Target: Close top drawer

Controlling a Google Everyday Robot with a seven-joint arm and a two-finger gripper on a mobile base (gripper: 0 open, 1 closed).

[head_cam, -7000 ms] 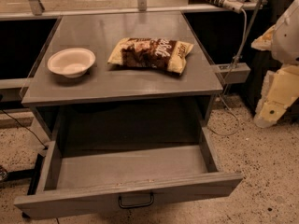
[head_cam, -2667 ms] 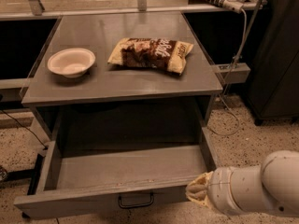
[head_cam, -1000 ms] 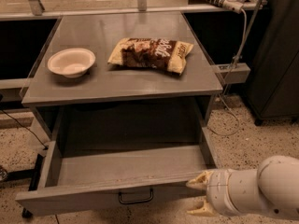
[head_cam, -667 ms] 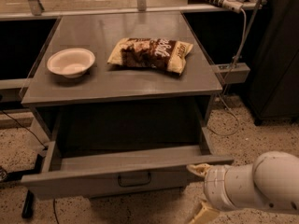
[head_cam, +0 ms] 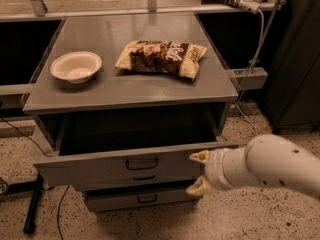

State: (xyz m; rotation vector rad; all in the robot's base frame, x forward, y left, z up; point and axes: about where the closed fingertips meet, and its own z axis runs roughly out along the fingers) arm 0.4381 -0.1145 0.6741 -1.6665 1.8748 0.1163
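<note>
The top drawer (head_cam: 100, 166) is a wide grey drawer with a small black loop handle (head_cam: 142, 163) at its centre. It stands partly open under the cabinet top, its dark inside showing only a short way. My gripper (head_cam: 199, 172) comes in from the right on a white arm (head_cam: 270, 165). Its two cream fingers are spread, one fingertip (head_cam: 199, 156) against the right end of the drawer front, the other (head_cam: 198, 188) below it. It holds nothing.
On the grey cabinet top (head_cam: 150, 91) sit a white bowl (head_cam: 76, 67) at left and a chip bag (head_cam: 161, 57) at centre. A lower drawer (head_cam: 135, 199) shows beneath. A black cabinet (head_cam: 295, 59) stands at right, with cables (head_cam: 252, 44) beside it. The floor is speckled.
The top drawer has slid back toward the cabinet, from wide open to about a third open. My gripper has followed its front edge inward.
</note>
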